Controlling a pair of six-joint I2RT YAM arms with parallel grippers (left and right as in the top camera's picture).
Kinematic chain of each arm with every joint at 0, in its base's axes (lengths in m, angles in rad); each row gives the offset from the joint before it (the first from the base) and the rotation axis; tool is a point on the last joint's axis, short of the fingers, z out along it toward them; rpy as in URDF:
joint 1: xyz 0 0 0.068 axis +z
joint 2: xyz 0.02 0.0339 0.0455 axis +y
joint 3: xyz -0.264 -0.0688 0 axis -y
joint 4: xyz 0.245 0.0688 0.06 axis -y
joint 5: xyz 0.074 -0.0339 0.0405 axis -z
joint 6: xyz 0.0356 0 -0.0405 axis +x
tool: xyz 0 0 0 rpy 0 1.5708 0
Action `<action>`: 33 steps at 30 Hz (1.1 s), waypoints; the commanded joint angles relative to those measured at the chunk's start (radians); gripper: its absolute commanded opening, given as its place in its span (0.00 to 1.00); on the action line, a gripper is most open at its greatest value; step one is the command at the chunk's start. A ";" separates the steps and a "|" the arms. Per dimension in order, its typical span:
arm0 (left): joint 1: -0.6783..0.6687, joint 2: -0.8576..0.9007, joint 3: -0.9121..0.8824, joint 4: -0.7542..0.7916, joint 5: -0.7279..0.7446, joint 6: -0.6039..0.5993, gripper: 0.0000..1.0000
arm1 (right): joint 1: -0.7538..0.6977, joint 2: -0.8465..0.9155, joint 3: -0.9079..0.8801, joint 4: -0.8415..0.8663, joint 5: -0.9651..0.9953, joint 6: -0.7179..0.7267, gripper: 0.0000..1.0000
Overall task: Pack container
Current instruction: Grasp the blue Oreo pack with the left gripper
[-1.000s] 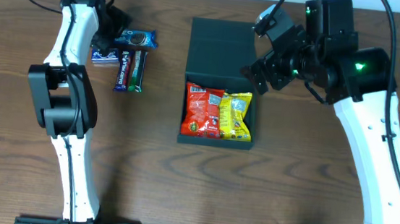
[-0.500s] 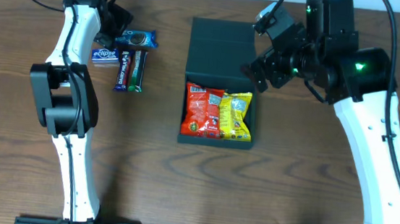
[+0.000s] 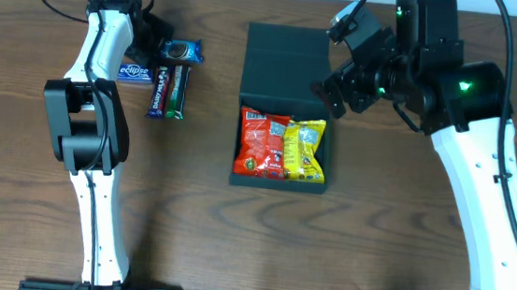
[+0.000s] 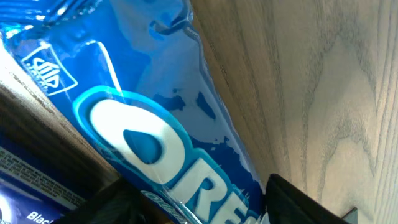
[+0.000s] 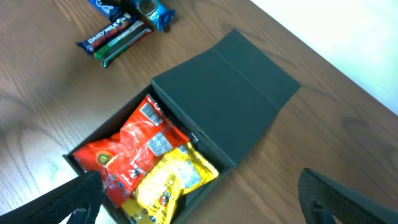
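Note:
The container [image 3: 285, 58], a dark green box with its flap lid laid open toward the far side, stands mid-table [image 5: 230, 81]. Inside lie a red snack packet [image 3: 263, 145] and a yellow snack packet [image 3: 303, 151]. A blue Oreo packet [image 3: 182, 52] lies far left of the box. My left gripper [image 3: 157, 48] is down over its left end. In the left wrist view the Oreo packet [image 4: 155, 124] runs between the two dark fingers [image 4: 305, 199], which sit close at its edges, still open. My right gripper [image 3: 331, 93] hovers wide open above the box's right wall.
A blue Eclipse gum box [image 3: 134, 70] lies beside the left arm. Two chocolate bars [image 3: 168, 91] lie side by side just below the Oreo packet. The wooden table's [image 3: 187, 214] far edge runs close behind the left gripper.
The left gripper has shifted slightly to the right and its jaws have narrowed around the Oreo packet. The Eclipse box now shows more fully. The right arm has not moved.

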 commanded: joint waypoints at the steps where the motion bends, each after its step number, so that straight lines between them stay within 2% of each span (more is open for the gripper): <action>1: 0.003 0.013 0.018 -0.012 0.003 0.003 0.60 | -0.006 0.003 0.001 0.002 0.000 -0.012 0.99; 7: 0.003 0.013 0.018 -0.019 -0.001 0.013 0.54 | -0.006 0.003 0.001 0.002 0.000 -0.012 0.99; 15: 0.003 0.013 0.018 -0.040 -0.009 0.048 0.53 | -0.006 0.003 0.001 0.006 0.000 -0.012 0.99; 19: 0.003 0.013 0.018 -0.042 -0.015 0.051 0.47 | -0.006 0.003 0.001 0.006 0.000 -0.012 0.99; 29: 0.002 0.013 0.031 -0.043 -0.037 0.081 0.44 | -0.008 0.003 0.001 0.020 0.000 -0.012 0.99; 33: 0.002 0.012 0.090 -0.050 -0.052 0.106 0.42 | -0.018 0.004 0.001 0.022 0.000 -0.012 0.99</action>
